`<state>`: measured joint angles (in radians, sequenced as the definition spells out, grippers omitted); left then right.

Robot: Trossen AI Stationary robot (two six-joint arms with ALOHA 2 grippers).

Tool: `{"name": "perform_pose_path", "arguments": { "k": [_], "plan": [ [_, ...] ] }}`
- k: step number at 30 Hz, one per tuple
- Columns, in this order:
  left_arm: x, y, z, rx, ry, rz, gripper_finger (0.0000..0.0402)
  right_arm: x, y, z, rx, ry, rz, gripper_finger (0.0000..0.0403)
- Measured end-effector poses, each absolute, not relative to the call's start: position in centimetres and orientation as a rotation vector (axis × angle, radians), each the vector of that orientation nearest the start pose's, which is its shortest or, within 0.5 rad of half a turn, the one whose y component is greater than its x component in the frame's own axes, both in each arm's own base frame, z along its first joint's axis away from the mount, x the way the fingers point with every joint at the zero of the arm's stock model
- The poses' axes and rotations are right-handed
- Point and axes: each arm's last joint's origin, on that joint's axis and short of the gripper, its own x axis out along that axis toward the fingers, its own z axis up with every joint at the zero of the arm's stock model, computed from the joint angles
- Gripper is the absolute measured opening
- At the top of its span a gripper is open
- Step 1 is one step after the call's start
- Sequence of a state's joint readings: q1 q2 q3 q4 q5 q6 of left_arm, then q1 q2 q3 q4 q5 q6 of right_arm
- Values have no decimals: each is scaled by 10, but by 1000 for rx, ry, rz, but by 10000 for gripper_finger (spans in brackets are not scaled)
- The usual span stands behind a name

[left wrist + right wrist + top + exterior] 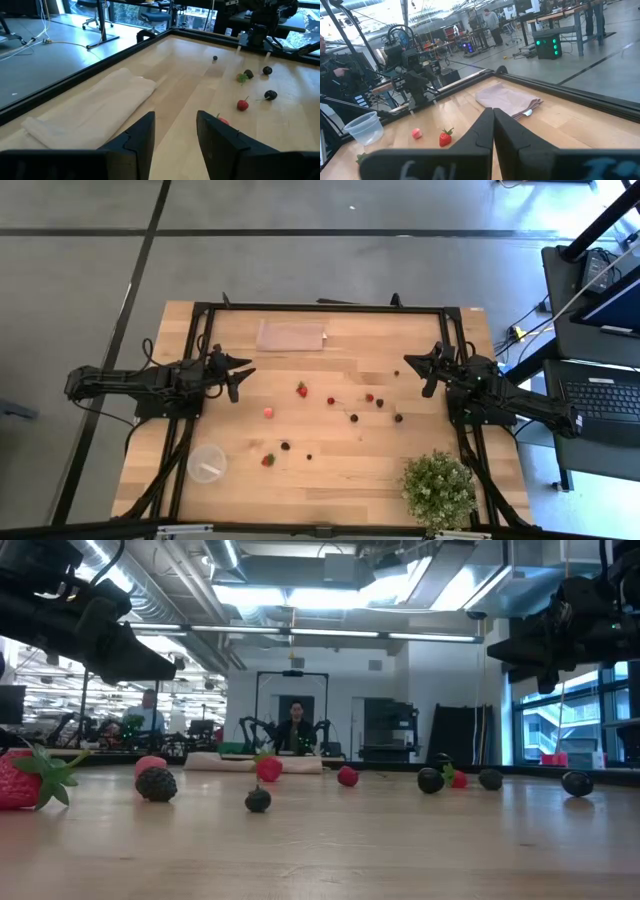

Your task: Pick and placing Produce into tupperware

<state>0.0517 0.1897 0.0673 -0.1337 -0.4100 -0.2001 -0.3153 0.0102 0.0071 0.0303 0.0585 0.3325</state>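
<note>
**Fruit scattered, tub unfilled**

While both arms hang above the table, no fruit can be seen in the tub [207,463], which stands near the front left corner. Strawberries [302,389] and dark berries [354,418] are spread across the middle, between the grippers and apart from both. The left gripper [238,374] is held partly open and empty; the right gripper [418,366] is closed on nothing. A cloth [291,335] lies at the far edge.

two matte black jointed arms, black cables along links, angular black pincer [175,145] fingers, faint white markings on wrist
</note>
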Motion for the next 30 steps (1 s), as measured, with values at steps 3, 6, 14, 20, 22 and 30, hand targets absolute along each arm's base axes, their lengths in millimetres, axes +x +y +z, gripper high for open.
{"name": "perform_pose_path", "arguments": {
  "k": [3, 6, 14, 20, 22, 30],
  "plan": [
    [102, 17, 159, -149, 207, 483, 137, 92, -32, 168, 324, -89, -366, 13],
    [102, 17, 159, -149, 207, 483, 137, 92, -32, 171, 251, -108, -384, 13],
    [102, 17, 159, -149, 207, 483, 137, 92, -33, 172, 167, -106, -403, 13],
    [102, 17, 159, -149, 207, 483, 137, 91, -33, 174, 163, -129, -423, 13],
    [102, 17, 159, -149, 207, 483, 137, 91, -33, 174, 164, -124, -423, 13],
    [102, 17, 159, -134, 208, 488, 137, 92, -33, 173, 165, -118, -422, 13]
  ]
}}
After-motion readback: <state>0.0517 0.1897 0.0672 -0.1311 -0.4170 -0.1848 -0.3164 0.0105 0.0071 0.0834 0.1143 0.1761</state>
